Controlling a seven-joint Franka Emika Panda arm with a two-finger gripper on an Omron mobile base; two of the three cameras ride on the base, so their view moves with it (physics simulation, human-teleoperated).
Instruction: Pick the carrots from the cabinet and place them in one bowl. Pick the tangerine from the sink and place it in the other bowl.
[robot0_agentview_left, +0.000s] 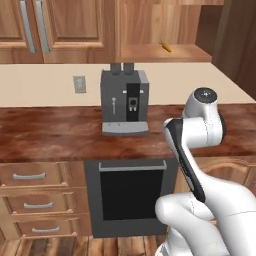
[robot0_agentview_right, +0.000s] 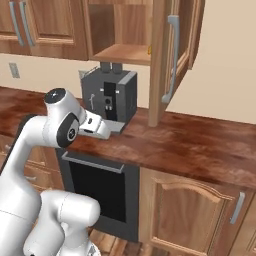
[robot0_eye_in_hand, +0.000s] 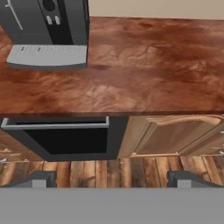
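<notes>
**Mia:** So where was the carrot (robot0_agentview_left: 166, 47)?

**Ben:** Up on the shelf of the cabinet (robot0_agentview_left: 165, 52), the open brown one on the wall. It was a tiny orange stick near the back of the shelf. I could spot just one. If there was a second carrot, it was too small or hidden for me to tell.

**Mia:** And in the right base view?

**Ben:** The open cabinet door (robot0_agentview_right: 172, 55) stuck out and covered most of the shelf. Only a small orange dot showed by the door's edge.

**Mia:** What was under the shelf?

**Ben:** A grey coffee machine (robot0_agentview_left: 125, 101) stood on the brown desk (robot0_agentview_left: 55, 132), right below it. A black oven (robot0_agentview_left: 131, 195) sat under the desk.

**Mia:** What about the pincer (robot0_eye_in_hand: 112, 178)?

**Ben:** It was as wide open as it goes, and it had nothing in it. It hung low, out in front of the desk, well apart from the carrot.

**Mia:** So how should it do this bit well?

**Ben:** I think it had to go up a lot first, then reach in over the coffee machine. It should keep away from the open door. The carrot is thin, so the fingers should come down on both of its long sides and squeeze softly.
</notes>
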